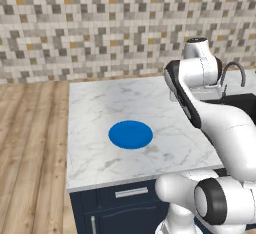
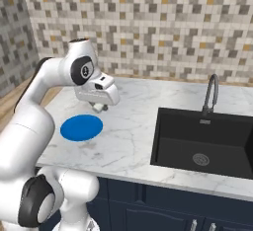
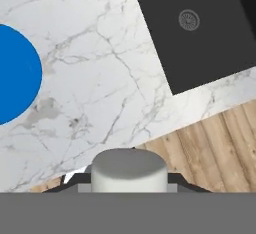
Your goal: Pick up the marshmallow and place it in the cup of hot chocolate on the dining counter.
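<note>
While the hand (image 2: 100, 107) grips the marshmallow (image 3: 129, 170), its dark fingertips show on either side of it.

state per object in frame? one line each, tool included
marshmallow: upright, clamped between the tool's fingers, lifted off the counter
tool: shut on the marshmallow, held above the counter next to the plate
blue plate: flat on the counter, nothing on it
sink: dry basin, nothing in it
faucet: no water running
counter: carries the plate; sink set into it
</note>
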